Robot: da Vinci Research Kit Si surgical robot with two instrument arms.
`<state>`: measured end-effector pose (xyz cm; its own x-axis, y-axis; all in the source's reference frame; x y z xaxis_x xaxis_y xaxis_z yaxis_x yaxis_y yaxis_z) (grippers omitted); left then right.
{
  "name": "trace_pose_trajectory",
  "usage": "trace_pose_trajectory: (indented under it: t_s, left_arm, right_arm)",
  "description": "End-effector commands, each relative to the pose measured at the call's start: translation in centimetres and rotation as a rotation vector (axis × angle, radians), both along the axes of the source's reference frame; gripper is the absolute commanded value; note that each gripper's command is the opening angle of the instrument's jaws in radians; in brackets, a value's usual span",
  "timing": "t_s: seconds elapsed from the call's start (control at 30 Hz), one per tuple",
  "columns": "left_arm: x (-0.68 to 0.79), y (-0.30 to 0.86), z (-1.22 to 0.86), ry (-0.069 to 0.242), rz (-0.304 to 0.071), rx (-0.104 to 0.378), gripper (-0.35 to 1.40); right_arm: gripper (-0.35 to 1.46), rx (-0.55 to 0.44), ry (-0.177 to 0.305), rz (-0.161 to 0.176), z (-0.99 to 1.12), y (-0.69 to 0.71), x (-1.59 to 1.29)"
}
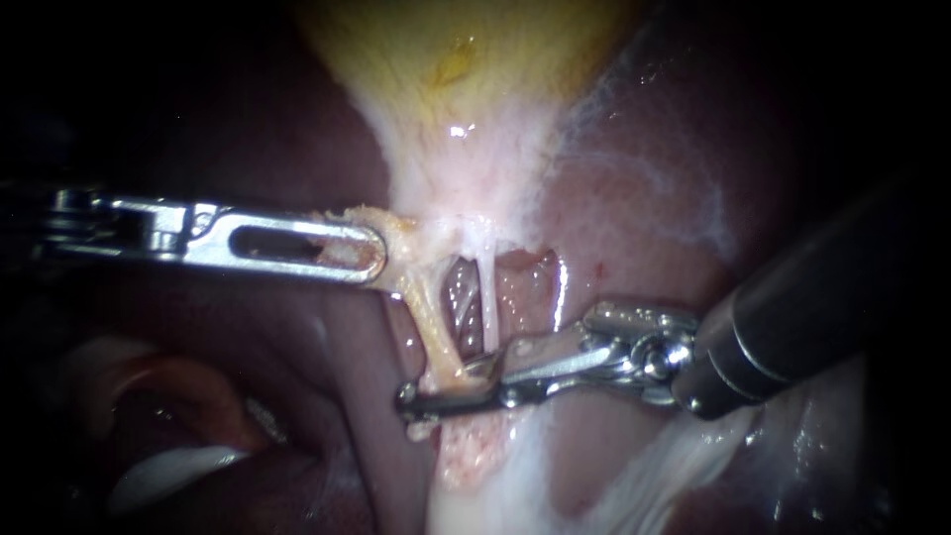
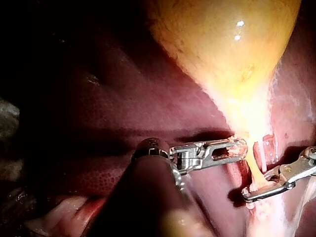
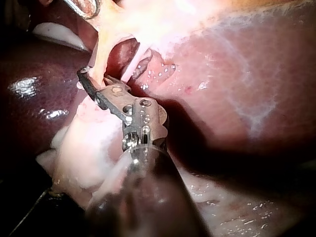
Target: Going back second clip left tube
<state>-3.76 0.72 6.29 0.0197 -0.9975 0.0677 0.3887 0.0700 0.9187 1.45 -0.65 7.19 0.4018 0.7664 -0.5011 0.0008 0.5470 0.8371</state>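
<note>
The yellow gallbladder [image 1: 456, 59] narrows to a pale neck. My left instrument [image 1: 371, 253] comes in level from the left, its slotted jaws shut on the neck tissue [image 1: 401, 243] and holding it leftwards. The yellowish left tube [image 1: 431, 317] runs down from there. A thin white tube [image 1: 490, 297] lies just to its right. My right instrument [image 1: 436, 388] reaches in from the right. Its jaws stand slightly open around the left tube's lower end. I cannot make out a clip apart from the jaws. The right wrist view shows the same jaws [image 3: 91, 81] hooked around that tube [image 3: 101, 59].
Dark red liver [image 1: 644, 198] surrounds the site on both sides. Whitish fatty tissue [image 1: 475, 476] lies below the right instrument's jaws. Between the two tubes a window [image 1: 464, 297] opens onto deeper red tissue. The right instrument's dark shaft [image 1: 812, 317] crosses the lower right.
</note>
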Motion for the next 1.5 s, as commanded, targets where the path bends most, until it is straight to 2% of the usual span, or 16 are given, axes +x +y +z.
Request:
trace_pose_trajectory:
  t_s: [0.03, 0.17, 0.2, 0.23, 0.27, 0.3, 0.37, 0.4, 0.5, 0.57, 0.73, 1.0, 1.17, 1.5]
  left_arm:
    - [0.00, 0.00, 0.00, 0.001, 0.000, 0.000, -0.35]
    - [0.00, 0.00, -0.01, 0.001, 0.000, 0.000, -0.35]
    - [0.00, 0.00, -0.01, 0.001, 0.000, 0.000, -0.35]
    - [0.00, 0.00, -0.01, 0.001, 0.000, 0.000, -0.35]
    - [0.00, 0.00, -0.01, 0.001, 0.000, 0.000, -0.35]
    - [0.00, 0.00, -0.01, 0.001, 0.000, 0.000, -0.35]
    - [0.00, 0.00, -0.01, 0.001, 0.000, 0.000, -0.35]
    - [0.00, -0.01, -0.01, 0.001, 0.000, 0.000, -0.35]
    - [0.00, -0.01, -0.01, 0.001, 0.000, 0.000, -0.35]
    - [0.00, -0.01, -0.01, 0.001, 0.000, 0.000, -0.35]
    - [0.01, -0.01, -0.02, 0.001, 0.000, 0.000, -0.35]
    - [0.02, -0.01, -0.02, 0.000, 0.000, 0.000, -0.35]
    - [0.02, -0.01, -0.02, 0.000, 0.000, 0.000, -0.35]
    - [0.02, -0.01, -0.02, 0.000, 0.000, 0.000, -0.35]
  right_arm:
    - [-0.35, 0.000, 0.000, 0.001, 0.00, 0.00, 0.00]
    - [-0.35, -0.003, 0.002, -0.007, 0.00, 0.00, 0.01]
    - [-0.35, -0.024, 0.015, -0.009, 0.00, 0.00, 0.02]
    - [-0.24, -0.050, 0.032, -0.012, 0.01, 0.00, 0.02]
    - [-0.02, -0.123, 0.071, -0.023, 0.01, 0.00, 0.02]
    - [0.11, -0.159, 0.093, -0.029, 0.01, 0.00, 0.01]
    - [0.34, -0.186, 0.102, -0.006, 0.00, 0.02, 0.03]
    - [0.42, -0.235, 0.111, 0.000, 0.01, 0.03, 0.04]
    - [0.50, -0.306, 0.097, 0.023, 0.02, 0.04, 0.07]
    - [0.50, -0.346, 0.094, 0.028, 0.03, 0.05, 0.07]
    - [0.50, -0.376, 0.115, 0.006, 0.02, 0.04, 0.01]
    - [0.50, -0.391, 0.155, -0.035, -0.08, -0.07, -0.18]
    - [0.50, -0.405, 0.168, -0.047, -0.12, -0.12, -0.28]
    - [0.50, -0.454, 0.154, -0.031, -0.04, 0.00, -0.35]
